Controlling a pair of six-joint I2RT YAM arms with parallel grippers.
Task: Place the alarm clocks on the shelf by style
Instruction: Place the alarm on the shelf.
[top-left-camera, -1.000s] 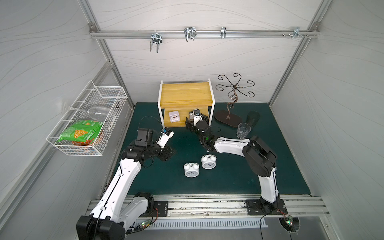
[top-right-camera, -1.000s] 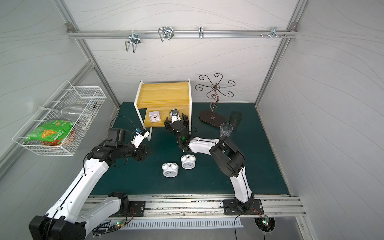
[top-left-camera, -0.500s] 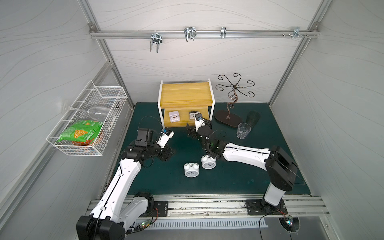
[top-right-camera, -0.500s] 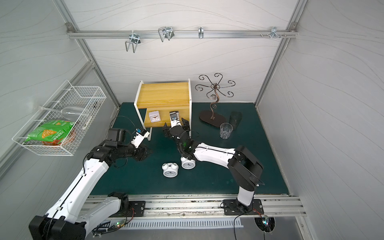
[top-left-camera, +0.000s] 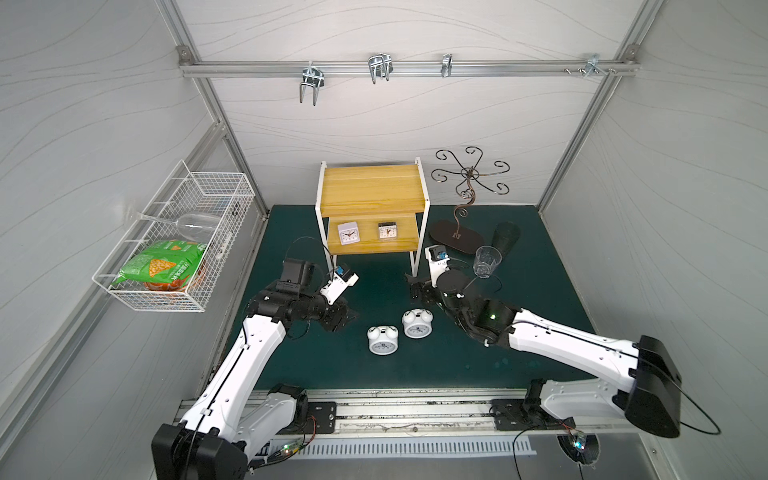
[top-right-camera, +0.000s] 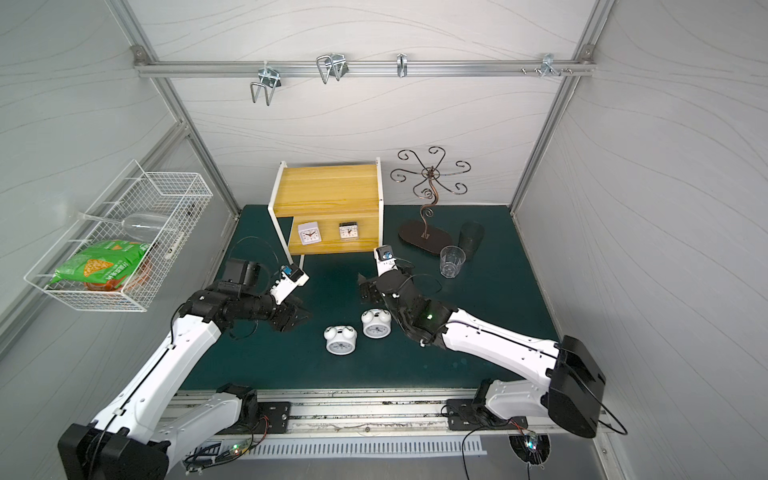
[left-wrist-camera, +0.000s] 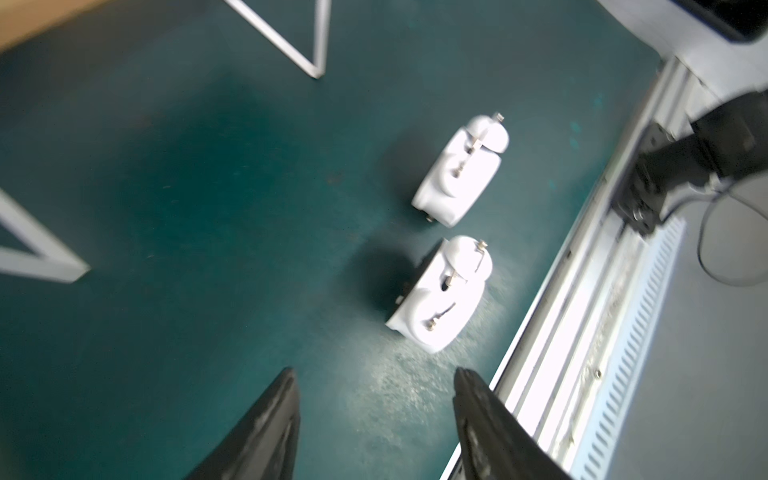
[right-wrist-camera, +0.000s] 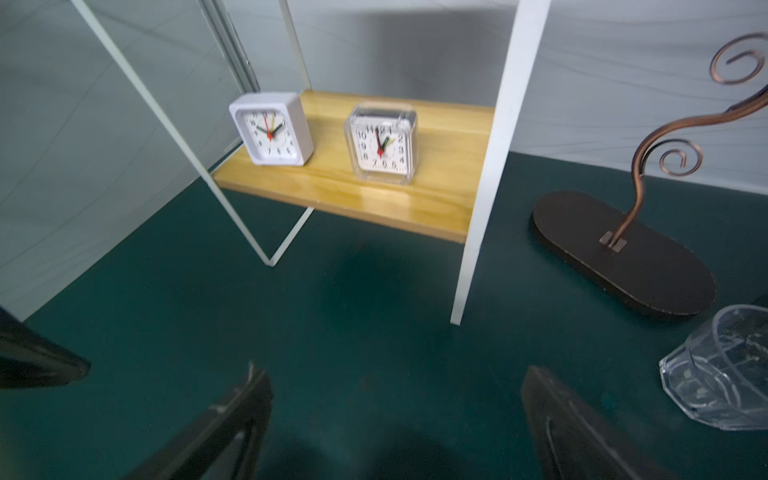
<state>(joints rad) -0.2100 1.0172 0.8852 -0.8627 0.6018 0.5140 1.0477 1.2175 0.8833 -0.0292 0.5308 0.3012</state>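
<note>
Twin-bell alarm clock (left-wrist-camera: 440, 295) stands on the mat (left-wrist-camera: 166, 249) just ahead of the left gripper (left-wrist-camera: 374, 374), fingers parted, empty; second twin-bell clock (left-wrist-camera: 459, 170) beyond. Right gripper (right-wrist-camera: 392, 386), wide apart, faces the shelf (right-wrist-camera: 440, 166) bearing 2 square clocks (right-wrist-camera: 271, 131).

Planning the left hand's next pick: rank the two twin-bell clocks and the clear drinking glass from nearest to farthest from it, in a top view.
1. Front twin-bell clock, just right of the left hand.
2. Rear twin-bell clock, beside the first, further right.
3. Drinking glass, far right, toward the back.
</note>
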